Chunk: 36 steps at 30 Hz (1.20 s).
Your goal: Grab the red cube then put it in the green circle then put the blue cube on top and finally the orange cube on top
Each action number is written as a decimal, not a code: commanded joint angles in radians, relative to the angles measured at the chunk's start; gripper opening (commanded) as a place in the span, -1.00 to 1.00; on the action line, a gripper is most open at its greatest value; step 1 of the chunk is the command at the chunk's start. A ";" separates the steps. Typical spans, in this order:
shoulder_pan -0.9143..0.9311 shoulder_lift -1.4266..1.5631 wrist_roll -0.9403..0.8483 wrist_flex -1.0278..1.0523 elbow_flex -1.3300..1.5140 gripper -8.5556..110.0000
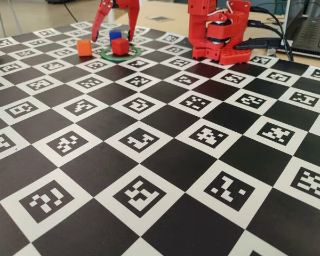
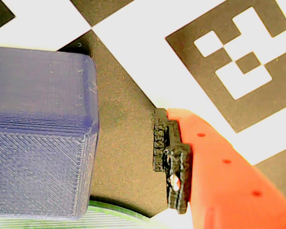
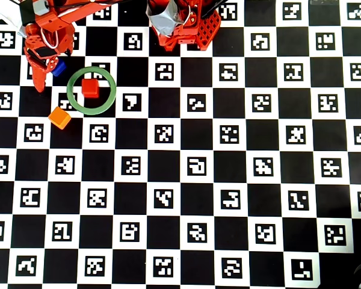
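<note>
The red cube sits inside the green circle at the far left of the board; in the overhead view the cube is within the ring. The blue cube stands on the board just behind the ring, also seen from overhead. My gripper is open, low over the board, with one finger on each side of the blue cube. In the wrist view the blue cube fills the left. One finger stands apart from it on the right, and the other finger is out of view. The orange cube lies left of the ring, also visible from overhead.
The arm's red base stands at the back of the checkered marker board, right of the ring. Cables and a laptop lie behind it at the far right. A strip of the green ring shows at the bottom of the wrist view.
</note>
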 commanded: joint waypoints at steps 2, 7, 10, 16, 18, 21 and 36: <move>-0.015 0.061 0.012 -0.026 -0.015 -0.02; -0.021 0.054 0.028 -0.031 -0.031 -0.02; -0.023 0.046 0.035 -0.032 -0.041 -0.02; -0.026 0.035 0.044 -0.037 -0.052 -0.03; -0.026 0.029 0.049 -0.041 -0.055 -0.03; -0.028 0.028 0.051 -0.043 -0.058 -0.03; -0.029 0.028 0.057 -0.054 -0.057 -0.60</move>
